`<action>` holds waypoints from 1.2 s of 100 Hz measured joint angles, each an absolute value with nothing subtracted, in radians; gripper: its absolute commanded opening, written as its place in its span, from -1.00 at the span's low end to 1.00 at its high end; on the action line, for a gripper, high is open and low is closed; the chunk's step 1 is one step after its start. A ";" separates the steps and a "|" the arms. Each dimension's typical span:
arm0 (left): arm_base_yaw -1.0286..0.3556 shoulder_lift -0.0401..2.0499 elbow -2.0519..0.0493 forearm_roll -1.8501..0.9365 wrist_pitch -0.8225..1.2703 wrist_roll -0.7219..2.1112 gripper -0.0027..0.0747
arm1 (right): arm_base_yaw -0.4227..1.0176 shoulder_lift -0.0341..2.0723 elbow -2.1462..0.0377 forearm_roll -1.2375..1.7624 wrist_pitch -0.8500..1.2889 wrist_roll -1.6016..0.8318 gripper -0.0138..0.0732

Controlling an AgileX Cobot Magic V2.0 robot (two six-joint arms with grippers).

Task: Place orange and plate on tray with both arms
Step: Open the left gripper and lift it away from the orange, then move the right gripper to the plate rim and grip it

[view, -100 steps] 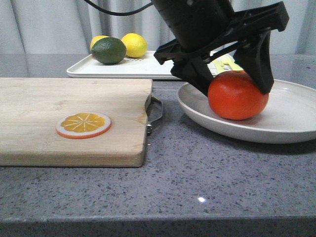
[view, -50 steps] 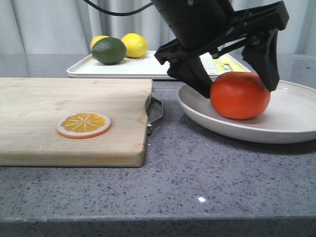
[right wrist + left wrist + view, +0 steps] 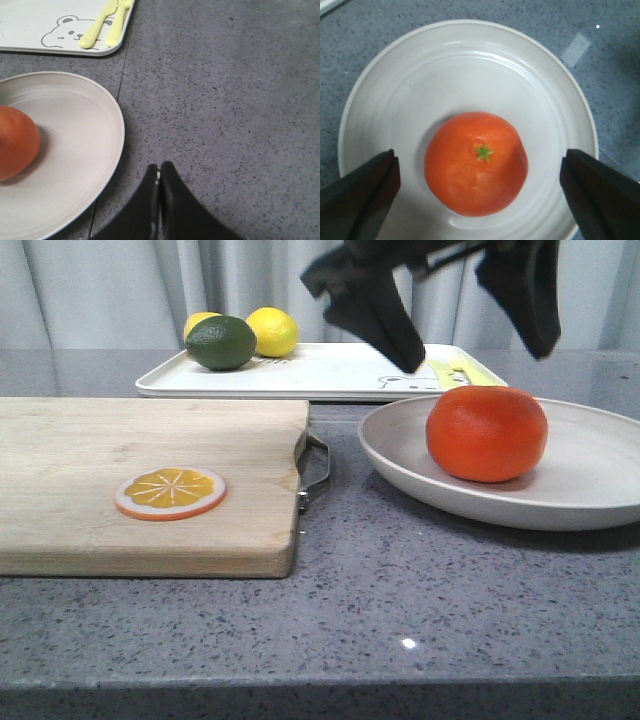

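Note:
The orange (image 3: 487, 433) sits in the off-white plate (image 3: 590, 490) at the right of the table. My left gripper (image 3: 470, 315) hangs open above the orange, clear of it, its two black fingers spread wide. In the left wrist view the orange (image 3: 476, 163) lies on the plate (image 3: 470, 65), between the open fingers (image 3: 360, 192). The white tray (image 3: 330, 375) with the bear drawing stands behind the plate. My right gripper (image 3: 159, 172) is shut and empty over the bare table beside the plate's rim (image 3: 117, 125); the tray's corner (image 3: 60, 30) shows there too.
A wooden cutting board (image 3: 150, 480) with a flat orange slice disc (image 3: 169, 492) fills the left. A green avocado (image 3: 220, 342) and two lemons (image 3: 272, 330) sit on the tray's left end. Yellow-green utensils (image 3: 107, 22) lie on the tray's right end.
My left gripper has opened off the orange and risen straight up. The orange stays resting in the plate.

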State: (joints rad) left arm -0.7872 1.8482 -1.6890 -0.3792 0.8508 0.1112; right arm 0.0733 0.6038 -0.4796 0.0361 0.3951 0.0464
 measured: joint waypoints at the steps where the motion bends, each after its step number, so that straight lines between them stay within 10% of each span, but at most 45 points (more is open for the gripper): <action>1: -0.787 1.845 -1.689 -0.379 0.852 0.111 0.54 | 0.073 0.604 -0.480 0.036 0.395 0.046 -0.83; 62: -0.783 1.403 -1.265 -0.357 0.684 0.109 -0.41 | 0.073 0.633 -0.488 0.036 0.451 0.046 -0.81; 88: -0.783 1.106 -1.024 -0.355 0.605 0.109 -0.63 | 0.073 0.780 -0.610 0.030 0.595 0.046 0.02; 120: -0.781 0.822 -0.876 -0.348 0.582 0.109 -0.63 | 0.073 1.037 -0.777 0.036 0.710 0.046 0.06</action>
